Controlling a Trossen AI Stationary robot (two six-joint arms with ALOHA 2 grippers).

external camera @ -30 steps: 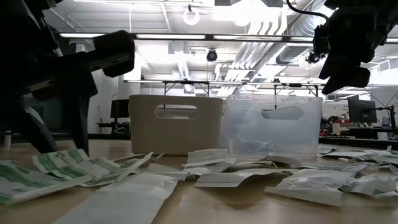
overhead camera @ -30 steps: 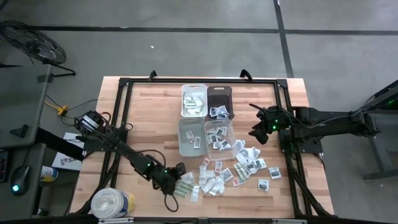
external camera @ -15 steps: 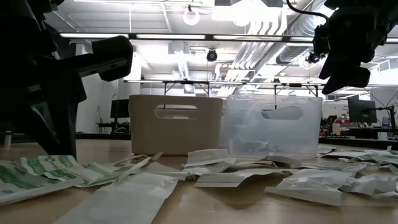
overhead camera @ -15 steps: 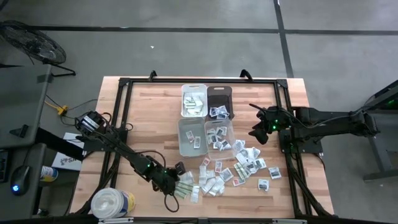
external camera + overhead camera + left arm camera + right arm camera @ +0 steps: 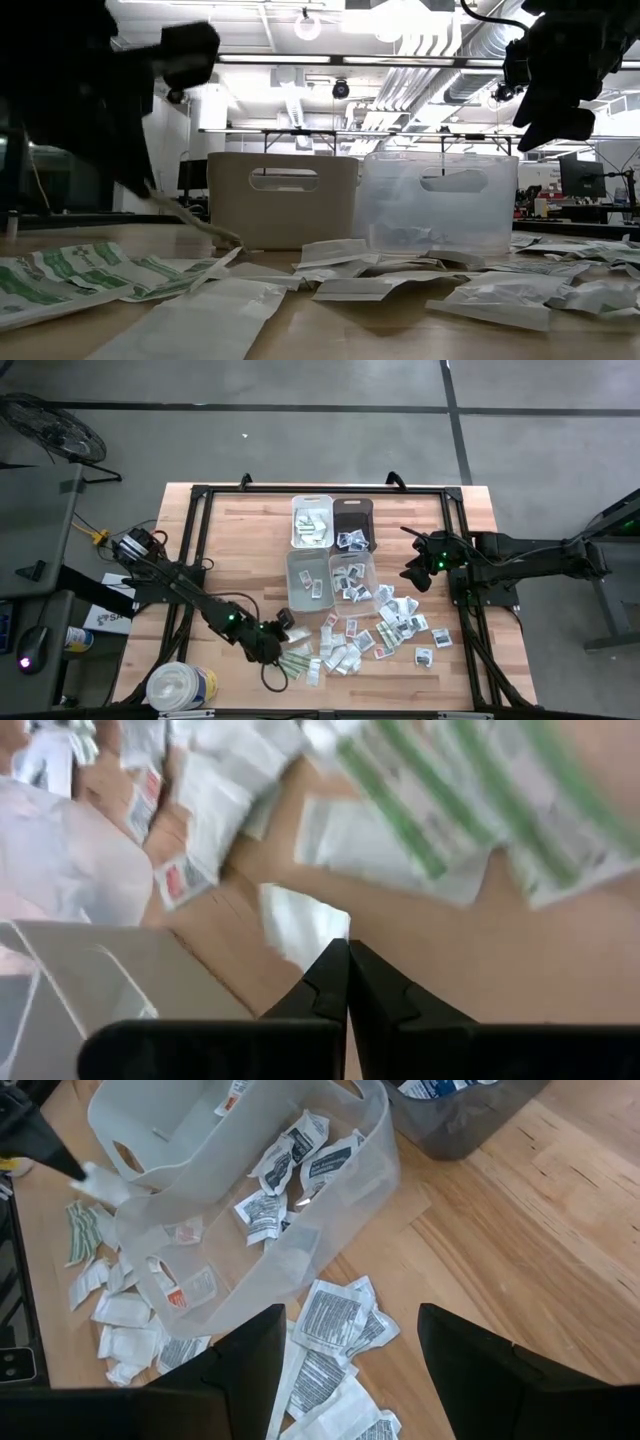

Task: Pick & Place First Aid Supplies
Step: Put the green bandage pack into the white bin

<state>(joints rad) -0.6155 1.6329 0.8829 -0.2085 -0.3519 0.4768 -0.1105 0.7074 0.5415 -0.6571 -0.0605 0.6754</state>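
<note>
Many first aid supplies, small flat packets, lie loose on the wooden table at the near middle; green-printed ones are nearest. My left gripper is shut on one white packet a little above the table, left of the pile. The same packet shows in the right wrist view, beyond the clear bin. My right gripper hangs open above the table, right of the bins, holding nothing. My left gripper pinches the white packet by one end between its two shut fingers, coming slanting down from above. The packet hangs slanting below the fingertips, its free end low. It seems clear of the table. In the left wrist view it shows just past the fingertips.
Four small bins stand in the table's middle: white, dark, grey and clear, some with packets inside. A big white round tub stands at the near left corner. A black frame rims the table.
My left gripper has shut on a white packet lying by the green-printed ones and has then risen, rolling slightly. The packet has come up off the table and now hangs from the fingers. The green-printed packets stay on the table.
</note>
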